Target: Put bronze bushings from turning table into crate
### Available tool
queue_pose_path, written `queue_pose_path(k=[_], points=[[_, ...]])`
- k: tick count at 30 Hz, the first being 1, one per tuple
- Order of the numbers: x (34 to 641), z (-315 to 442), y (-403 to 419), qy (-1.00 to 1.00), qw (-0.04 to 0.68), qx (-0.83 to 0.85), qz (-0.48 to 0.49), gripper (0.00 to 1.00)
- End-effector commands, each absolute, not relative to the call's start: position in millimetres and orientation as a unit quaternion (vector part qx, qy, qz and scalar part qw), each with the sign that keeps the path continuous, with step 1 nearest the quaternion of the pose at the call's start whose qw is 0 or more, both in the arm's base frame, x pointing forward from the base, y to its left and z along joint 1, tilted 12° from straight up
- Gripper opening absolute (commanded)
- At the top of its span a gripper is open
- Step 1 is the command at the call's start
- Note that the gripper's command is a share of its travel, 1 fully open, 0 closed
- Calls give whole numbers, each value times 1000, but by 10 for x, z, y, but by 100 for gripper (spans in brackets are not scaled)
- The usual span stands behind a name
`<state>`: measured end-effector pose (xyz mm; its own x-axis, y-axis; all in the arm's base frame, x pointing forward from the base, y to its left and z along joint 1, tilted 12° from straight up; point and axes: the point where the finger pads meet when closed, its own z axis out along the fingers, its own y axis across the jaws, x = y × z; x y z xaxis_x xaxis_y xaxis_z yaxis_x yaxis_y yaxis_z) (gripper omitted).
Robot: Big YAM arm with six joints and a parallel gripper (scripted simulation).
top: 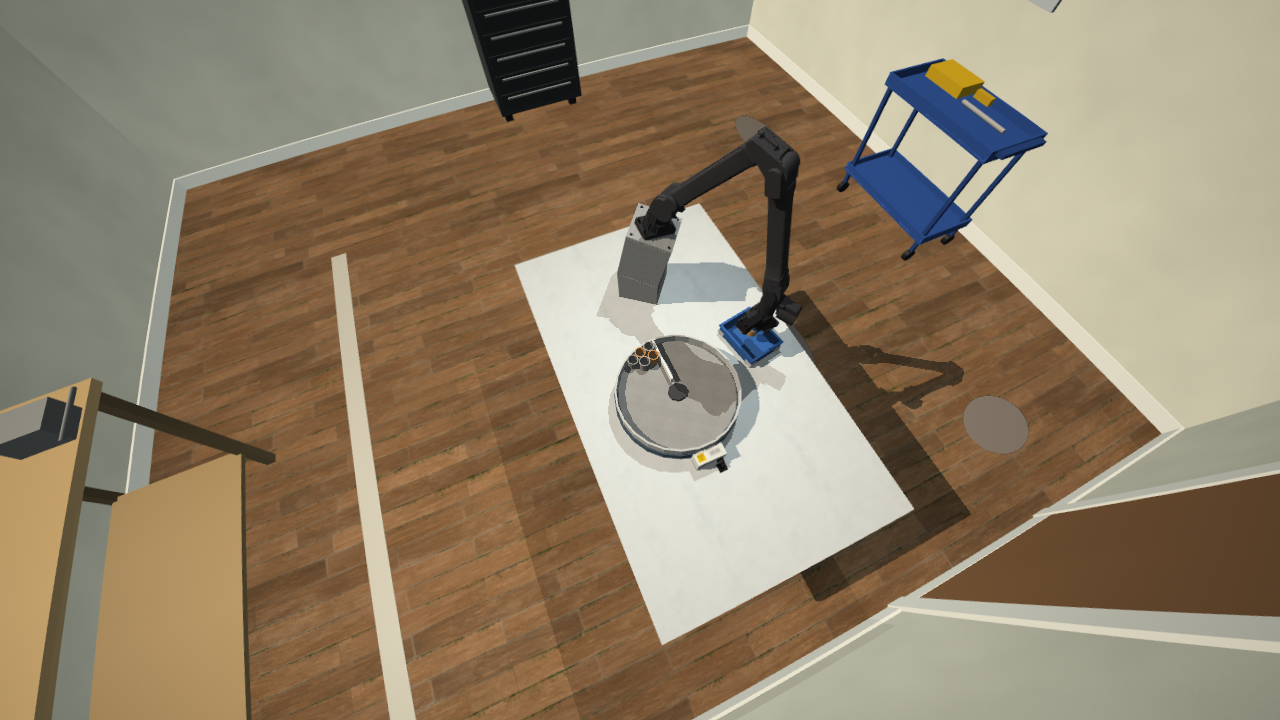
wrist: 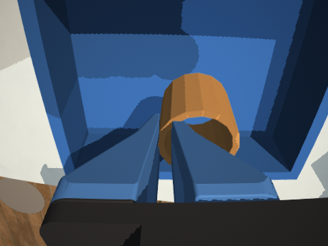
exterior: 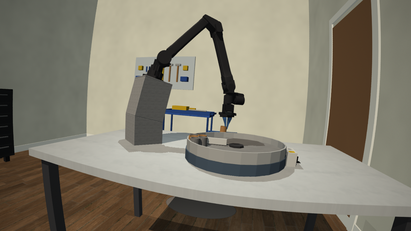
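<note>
The tool [wrist: 166, 141] is clamped on the wall of a bronze bushing [wrist: 201, 102] held upright just above the blue crate [wrist: 50, 78], which sits on the white worktop [top: 760, 501] just beside the turning table [top: 626, 420], where the other bushings [top: 644, 356] cluster near the rim.

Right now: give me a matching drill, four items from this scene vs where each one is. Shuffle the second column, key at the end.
Items
1. bronze bushing
2. crate
3. cluster of bushings
4. blue cart

Places
A. on the turning table, against its rim
B. on the floor by the cream wall
C. pinched by its wall in the gripper, over the crate
D. on the white table, beside the turning table

Pairs: 1-C, 2-D, 3-A, 4-B
</note>
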<state>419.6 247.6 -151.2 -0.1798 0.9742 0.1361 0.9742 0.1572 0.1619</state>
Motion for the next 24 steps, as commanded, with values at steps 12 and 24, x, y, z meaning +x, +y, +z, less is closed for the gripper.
queue_pose_path(k=[12,24], points=[[4306,-1582,2581,760,7,640,117,0],[4326,-1775,2601,759,6,640,116,0]])
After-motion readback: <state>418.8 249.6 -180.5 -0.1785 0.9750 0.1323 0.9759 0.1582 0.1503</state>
